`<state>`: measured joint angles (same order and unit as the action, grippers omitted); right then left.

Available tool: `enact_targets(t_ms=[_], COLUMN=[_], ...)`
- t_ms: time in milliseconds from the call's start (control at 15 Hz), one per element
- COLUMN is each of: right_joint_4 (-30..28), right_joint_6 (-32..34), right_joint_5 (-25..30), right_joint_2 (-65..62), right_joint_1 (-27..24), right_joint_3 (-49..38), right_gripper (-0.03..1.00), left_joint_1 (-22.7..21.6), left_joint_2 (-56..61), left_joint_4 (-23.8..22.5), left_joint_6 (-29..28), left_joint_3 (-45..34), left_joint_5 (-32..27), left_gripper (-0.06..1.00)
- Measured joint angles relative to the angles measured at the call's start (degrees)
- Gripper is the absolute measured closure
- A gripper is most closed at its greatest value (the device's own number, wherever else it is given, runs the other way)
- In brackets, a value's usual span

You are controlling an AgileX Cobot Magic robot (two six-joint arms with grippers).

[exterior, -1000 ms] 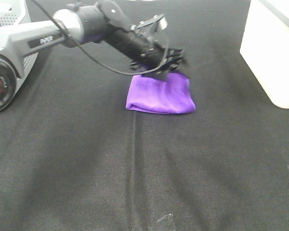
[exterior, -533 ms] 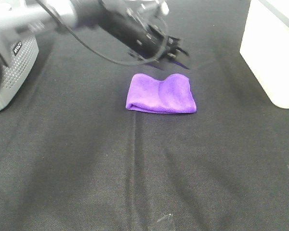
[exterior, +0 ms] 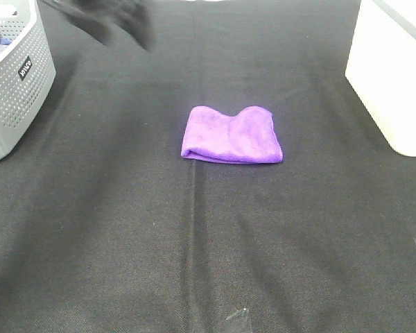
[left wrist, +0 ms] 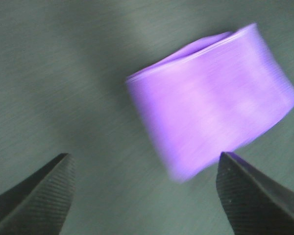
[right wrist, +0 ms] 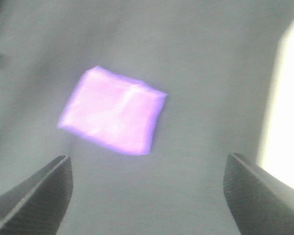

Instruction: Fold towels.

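The purple towel (exterior: 231,134) lies folded into a small rectangle on the black cloth, mid-table. It also shows in the left wrist view (left wrist: 210,103) and in the right wrist view (right wrist: 112,110). My left gripper (left wrist: 144,196) is open and empty, raised well clear of the towel. In the high view the left arm (exterior: 116,21) is a dark blur at the top edge, left of centre. My right gripper (right wrist: 147,196) is open and empty, high above the table, and is out of the high view.
A grey perforated basket (exterior: 17,76) stands at the far left edge. A white box (exterior: 392,76) stands at the right edge and shows in the right wrist view (right wrist: 286,98). The black cloth (exterior: 208,243) covers the table.
My left gripper has let go of the towel's far edge, lifted and pulled back to the left. The towel stays folded where it lay.
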<state>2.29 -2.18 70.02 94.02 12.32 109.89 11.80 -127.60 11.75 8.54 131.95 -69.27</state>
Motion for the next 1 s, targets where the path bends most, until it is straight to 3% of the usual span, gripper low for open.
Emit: enact_targets(t_ms=[67,133,200,333,533,667,733,800,1000], right_joint_4=[-2.29,-2.29,-5.21,-6.42,-6.65,-1.38,-1.38,2.81,4.93], right_joint_6=[0.52,0.52,1.32,2.18,4.18,4.18,4.18,2.18,1.55], right_joint_5=[0.0,0.0,0.0,0.0,0.0,-0.11,-0.11,-0.11,-0.11], right_joint_2=[-1.2,-1.2,-3.21,-4.98,-6.25,-7.22,-7.22,-11.52,-23.89], right_joint_1=[0.0,0.0,-0.06,-0.06,-2.58,-7.05,-7.05,-8.02,-8.02], right_joint_3=[0.0,0.0,0.0,0.0,-0.06,-2.81,-2.81,-8.77,-22.52], right_gripper=[0.18,0.18,0.19,0.2,0.2,0.2,0.2,0.2,0.2], left_joint_1=[-3.15,-3.15,-10.14,-15.99,-23.49,-25.27,-25.27,-25.32,-25.32], left_joint_2=[1.72,1.72,5.39,9.0,17.25,24.06,24.06,32.89,48.87], left_joint_4=[-1.09,-1.09,-2.01,-2.01,-1.83,-1.43,-1.43,-0.74,-0.74], left_joint_6=[-0.63,-0.63,-1.2,-1.2,0.57,2.81,2.81,3.95,4.18], left_joint_3=[0.0,0.0,0.0,-0.34,-8.94,-18.85,-18.85,-29.91,-46.52], left_joint_5=[-0.06,-0.06,-0.11,-0.11,-0.11,-0.11,-0.11,-0.11,-0.29], left_gripper=[0.21,0.21,0.21,0.21,0.21,0.21,0.21,0.21,0.21])
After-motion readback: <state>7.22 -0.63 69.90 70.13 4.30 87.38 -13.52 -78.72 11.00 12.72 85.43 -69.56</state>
